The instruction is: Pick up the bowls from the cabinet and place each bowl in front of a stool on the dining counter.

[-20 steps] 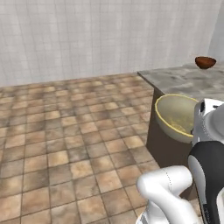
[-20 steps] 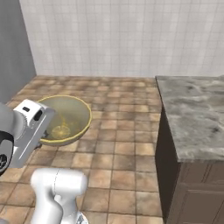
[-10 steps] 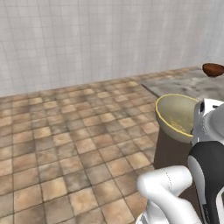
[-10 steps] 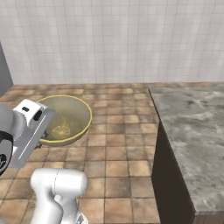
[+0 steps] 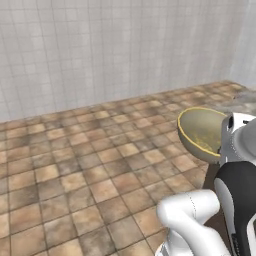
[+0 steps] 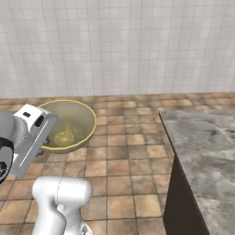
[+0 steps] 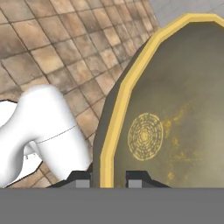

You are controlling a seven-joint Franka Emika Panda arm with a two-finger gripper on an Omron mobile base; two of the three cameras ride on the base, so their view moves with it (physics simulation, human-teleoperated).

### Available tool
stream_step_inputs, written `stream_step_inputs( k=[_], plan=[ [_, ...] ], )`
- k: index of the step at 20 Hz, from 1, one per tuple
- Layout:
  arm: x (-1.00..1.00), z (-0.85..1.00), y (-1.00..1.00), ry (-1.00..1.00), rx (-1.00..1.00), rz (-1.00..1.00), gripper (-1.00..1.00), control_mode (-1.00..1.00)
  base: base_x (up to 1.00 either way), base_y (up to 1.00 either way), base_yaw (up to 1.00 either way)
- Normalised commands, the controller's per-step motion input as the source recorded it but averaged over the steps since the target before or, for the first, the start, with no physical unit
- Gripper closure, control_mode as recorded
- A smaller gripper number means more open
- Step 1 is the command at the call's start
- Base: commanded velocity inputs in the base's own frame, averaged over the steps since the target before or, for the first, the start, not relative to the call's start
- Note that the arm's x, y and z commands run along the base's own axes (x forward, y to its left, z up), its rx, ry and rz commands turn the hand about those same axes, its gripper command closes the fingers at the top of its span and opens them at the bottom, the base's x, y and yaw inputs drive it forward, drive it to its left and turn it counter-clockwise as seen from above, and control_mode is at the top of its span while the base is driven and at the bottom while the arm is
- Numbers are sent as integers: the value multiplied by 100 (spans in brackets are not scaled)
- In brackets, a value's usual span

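Observation:
My gripper is shut on the yellowish rim of a pale olive-beige bowl, one finger inside the rim and one outside. The bowl is tilted on its side, its hollow with a faint yellow pattern facing the hand camera. It hangs above the tiled floor, in front of the white hand, in the left base view and the right base view. The dining counter, with its grey-beige marbled top, stands to the right of the arm. The cabinet and the stools are out of view.
Brown floor tiles spread ahead up to a white tiled wall. The counter's dark brown side drops to the floor close to the arm's right. A corner of marbled top shows at the far right.
The whole picture has shifted, so the base has driven and turned. The reddish-brown bowl on the counter has slid out of the left base view. The olive-beige bowl stays gripped.

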Motion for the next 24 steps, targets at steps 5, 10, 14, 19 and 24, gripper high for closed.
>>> stream_step_inputs(
  k=[5, 10, 14, 19, 24],
  plan=[
    [0, 0, 0, 0, 0, 0, 100, 100, 100, 46, -6],
    [0, 0, 0, 0, 0, 0, 100, 100, 100, 62, -14],
    [0, 0, 0, 0, 0, 0, 100, 100, 100, 69, -20],
    [0, 0, 0, 0, 0, 0, 100, 100, 100, 72, -25],
    [0, 0, 0, 0, 0, 0, 100, 100, 100, 70, -34]
  ],
)
